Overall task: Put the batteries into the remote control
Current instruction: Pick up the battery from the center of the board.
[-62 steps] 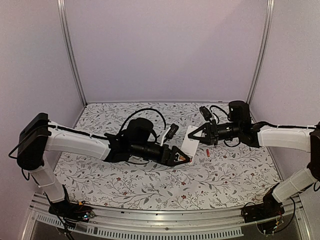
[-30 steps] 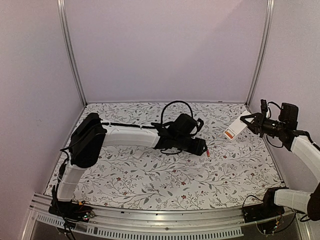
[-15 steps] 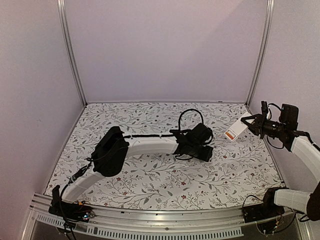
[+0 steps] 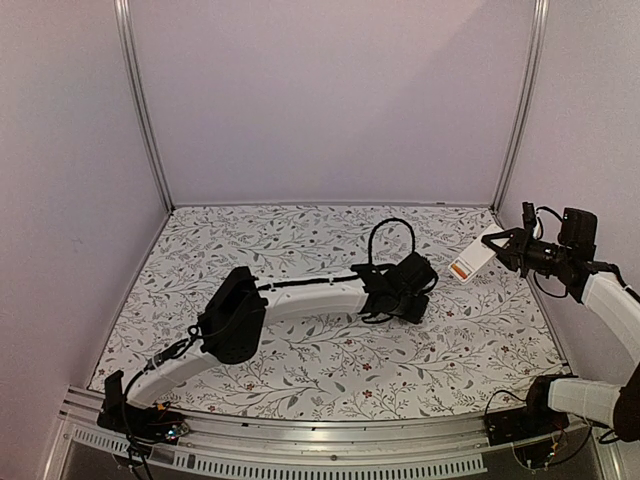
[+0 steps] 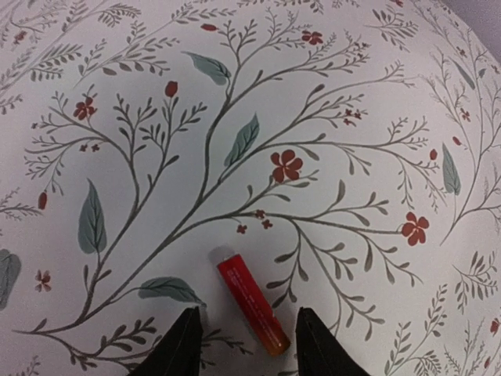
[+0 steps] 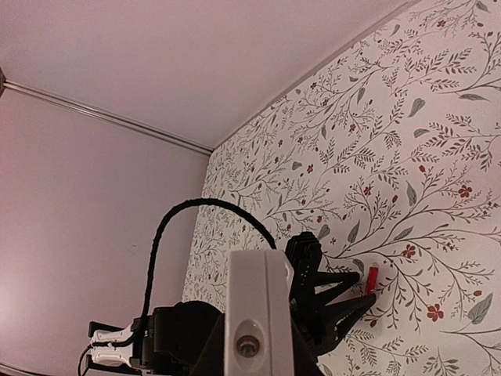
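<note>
Left wrist: left claw point(image 5: 246, 329), spread apart, straddles the battery point(image 5: 252, 304) for pickup; right claw point(image 4: 503, 247) clamps the remote control point(image 4: 468, 259) aloft.

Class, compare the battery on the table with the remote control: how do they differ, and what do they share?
The battery is red with a copper-orange end; the remote control is white with an orange battery in its compartment. The battery is a small cylinder, the remote control a larger rectangle. The battery lies on the table; the remote control is held aloft by the right gripper. Both show orange.
</note>
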Robot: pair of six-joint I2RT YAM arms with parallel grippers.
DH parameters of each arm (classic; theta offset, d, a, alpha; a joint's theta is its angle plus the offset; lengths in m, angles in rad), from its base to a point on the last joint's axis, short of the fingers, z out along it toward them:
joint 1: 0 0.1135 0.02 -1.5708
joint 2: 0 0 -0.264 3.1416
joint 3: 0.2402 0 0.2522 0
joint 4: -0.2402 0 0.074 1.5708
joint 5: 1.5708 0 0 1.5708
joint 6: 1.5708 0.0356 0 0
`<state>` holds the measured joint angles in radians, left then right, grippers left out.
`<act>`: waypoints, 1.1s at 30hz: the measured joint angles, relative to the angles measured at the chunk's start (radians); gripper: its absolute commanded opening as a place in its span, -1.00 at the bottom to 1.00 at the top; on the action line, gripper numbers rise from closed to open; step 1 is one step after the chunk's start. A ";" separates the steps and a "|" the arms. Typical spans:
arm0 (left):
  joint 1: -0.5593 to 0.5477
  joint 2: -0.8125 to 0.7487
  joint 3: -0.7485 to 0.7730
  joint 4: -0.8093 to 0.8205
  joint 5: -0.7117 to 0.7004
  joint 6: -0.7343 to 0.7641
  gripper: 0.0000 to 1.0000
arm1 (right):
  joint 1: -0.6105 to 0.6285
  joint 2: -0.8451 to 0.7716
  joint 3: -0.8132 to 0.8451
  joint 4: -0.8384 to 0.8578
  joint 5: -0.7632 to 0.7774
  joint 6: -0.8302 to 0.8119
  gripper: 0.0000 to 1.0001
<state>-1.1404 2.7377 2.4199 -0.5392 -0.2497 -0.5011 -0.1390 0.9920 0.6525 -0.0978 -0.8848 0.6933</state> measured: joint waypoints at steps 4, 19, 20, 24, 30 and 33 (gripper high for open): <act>-0.003 0.014 0.020 -0.006 -0.022 0.019 -0.33 | -0.001 0.000 0.000 0.000 -0.001 -0.001 -1.00; 0.008 -0.020 -0.050 0.009 -0.061 0.064 -1.00 | -0.008 0.000 -0.003 0.000 -0.009 -0.002 -1.00; 0.010 -0.039 -0.080 0.016 -0.060 0.064 -1.00 | -0.009 0.000 -0.003 0.000 -0.009 -0.002 -1.00; 0.018 -0.159 -0.277 0.040 -0.074 0.047 -1.00 | -0.011 0.000 -0.005 0.000 -0.011 -0.002 -1.00; 0.031 -0.436 -0.665 0.040 -0.172 -0.119 -1.00 | -0.012 0.000 -0.006 -0.011 -0.012 -0.019 -1.00; 0.026 -0.587 -0.843 0.048 -0.233 -0.267 -1.00 | -0.012 0.000 -0.009 -0.018 -0.012 -0.034 -1.00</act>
<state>-1.1149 2.1506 1.5772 -0.4915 -0.4831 -0.7677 -0.1513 0.9924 0.6434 -0.1162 -0.8967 0.6594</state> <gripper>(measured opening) 0.071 0.126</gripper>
